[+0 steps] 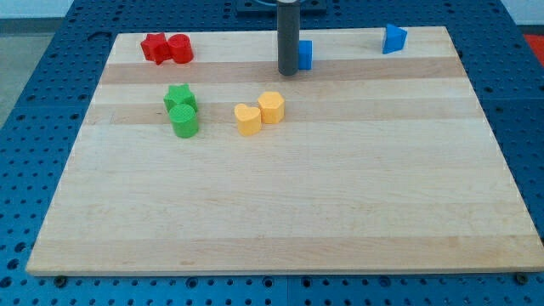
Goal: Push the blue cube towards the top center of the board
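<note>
Although the blue cube (304, 54) already sat near the top centre of the worktop (280, 221), my tip (287, 73) stood touching it at its nine o'clock side, partly hiding it in the single camera view. The arm carried no gripper, only the rod, so nothing was clasped. From that side, a further shove could, I judged, send the cube toward three o'clock, off centre toward the other blue block (393, 39), or over the near top edge. Red blocks (167, 48), green blocks (181, 110) and yellow blocks (259, 113) lay well apart.

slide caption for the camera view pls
My tip touches the blue cube near the wooden board's top center.
</note>
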Controlling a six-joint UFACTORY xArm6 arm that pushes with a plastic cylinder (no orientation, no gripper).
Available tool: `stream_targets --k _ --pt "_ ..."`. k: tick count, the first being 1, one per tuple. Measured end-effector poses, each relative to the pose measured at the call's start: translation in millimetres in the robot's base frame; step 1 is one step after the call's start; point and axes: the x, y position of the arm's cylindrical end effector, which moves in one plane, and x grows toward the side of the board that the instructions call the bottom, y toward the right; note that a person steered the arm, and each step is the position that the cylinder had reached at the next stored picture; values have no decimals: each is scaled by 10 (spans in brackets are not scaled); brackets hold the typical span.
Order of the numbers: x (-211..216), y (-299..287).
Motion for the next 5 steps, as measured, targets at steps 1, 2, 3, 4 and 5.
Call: stream_targets --k 1,2,3,4,5 --pt "-47 0" --pt "-47 0" --pt "-93 0" --pt "-165 17" --pt "-165 107"
